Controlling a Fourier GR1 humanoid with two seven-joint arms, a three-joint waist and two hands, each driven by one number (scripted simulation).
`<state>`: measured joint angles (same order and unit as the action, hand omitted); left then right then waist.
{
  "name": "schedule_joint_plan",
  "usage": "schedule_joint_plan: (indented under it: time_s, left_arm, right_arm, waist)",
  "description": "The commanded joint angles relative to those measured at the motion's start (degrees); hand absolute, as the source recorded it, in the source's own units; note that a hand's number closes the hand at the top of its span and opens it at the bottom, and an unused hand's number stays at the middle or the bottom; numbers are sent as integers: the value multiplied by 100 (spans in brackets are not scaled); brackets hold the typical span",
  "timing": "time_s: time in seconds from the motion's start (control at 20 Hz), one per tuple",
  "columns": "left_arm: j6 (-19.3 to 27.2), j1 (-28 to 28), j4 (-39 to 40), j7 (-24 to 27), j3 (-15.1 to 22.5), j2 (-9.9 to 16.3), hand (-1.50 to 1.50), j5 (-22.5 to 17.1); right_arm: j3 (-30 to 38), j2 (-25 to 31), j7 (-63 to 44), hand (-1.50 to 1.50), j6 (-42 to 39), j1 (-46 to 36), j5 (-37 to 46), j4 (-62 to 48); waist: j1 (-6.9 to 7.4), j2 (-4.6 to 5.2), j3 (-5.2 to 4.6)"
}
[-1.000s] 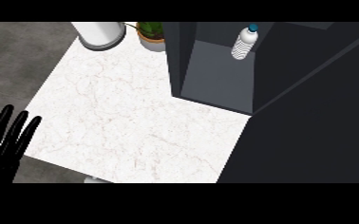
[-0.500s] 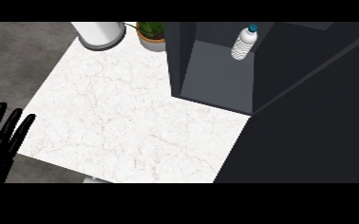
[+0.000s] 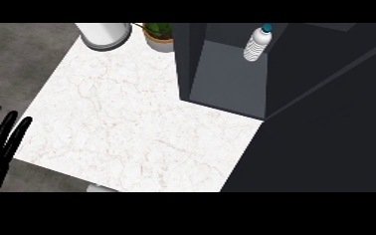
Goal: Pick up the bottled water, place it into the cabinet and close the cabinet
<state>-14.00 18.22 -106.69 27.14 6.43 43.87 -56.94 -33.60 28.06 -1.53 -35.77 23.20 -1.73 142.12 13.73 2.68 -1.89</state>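
Bottle (image 3: 257, 44) inside cabinet (image 3: 220, 64), right

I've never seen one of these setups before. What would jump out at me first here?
Probably the big dark cabinet at the upper right, its inside on show, with a bottled water standing upright within it near the back. Next, the pale marble counter filling the middle, with a potted plant and a white round container at its far edge. At the left edge, the robot's black left hand rests open, fingers up.
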Motion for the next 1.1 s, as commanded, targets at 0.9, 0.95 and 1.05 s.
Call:
schedule_joint_plan:
  time_s: [0.9, 0.95, 1.05]
  left_arm:
    - [-238, -212, 191, -63, -127, 103, -150, -123]
    - [-259, -231, 170, -61, -146, 131, -150, -106]
    - [-287, -229, 203, -73, -150, 143, -150, -115]
  right_arm:
    - [228, -622, -957, 150, 433, -859, -226, -561]
    - [307, -618, -1024, 150, 437, -966, -201, -614]
    - [386, -672, -1276, 150, 501, -1221, -201, -752]
  waist:
    - [201, 176, 36]
    - [248, 180, 36]
    - [257, 163, 38]
